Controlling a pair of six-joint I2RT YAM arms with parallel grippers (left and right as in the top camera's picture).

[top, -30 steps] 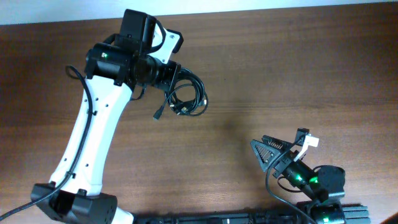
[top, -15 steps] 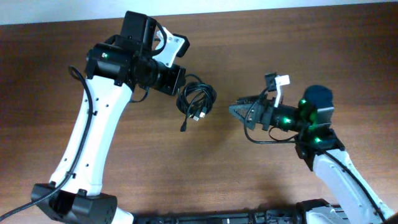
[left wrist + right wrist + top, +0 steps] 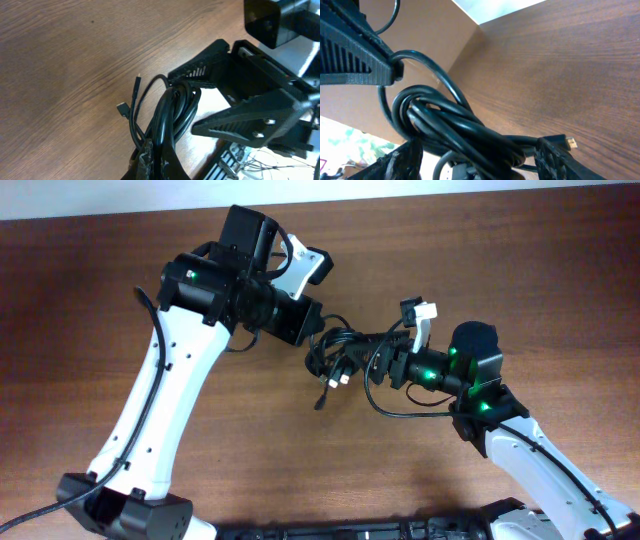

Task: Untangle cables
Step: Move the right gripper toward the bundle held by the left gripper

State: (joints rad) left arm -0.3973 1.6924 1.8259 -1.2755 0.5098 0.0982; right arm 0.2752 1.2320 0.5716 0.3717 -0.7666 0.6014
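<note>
- Right claw [image 3: 378, 362] has pushed leftward from the mid-right of the overhead view into the cables [image 3: 335, 355], which the left claw [image 3: 315, 340] has carried rightward to frame centre.
- Right claw's fingers are spread wide and straddle the bundle. One fingertip touches a loop.
- Cables form a glossy black knotted coil with two plug ends dangling at its lower left.
- Left claw pinches the coil's upper-left end tight.
- Brown wood-grain bench [image 3: 520, 260] lies behind.

I see thin black flexible cords [image 3: 338, 350] [image 3: 172, 107] [image 3: 452, 122] wound into one tight knot of overlapping loops, near middle of overhead view. Loose strands trail out lower left, ending in small plug ends [image 3: 322, 402] [image 3: 121, 108]. One tip possibly metallic, too small for me to confirm.
</note>
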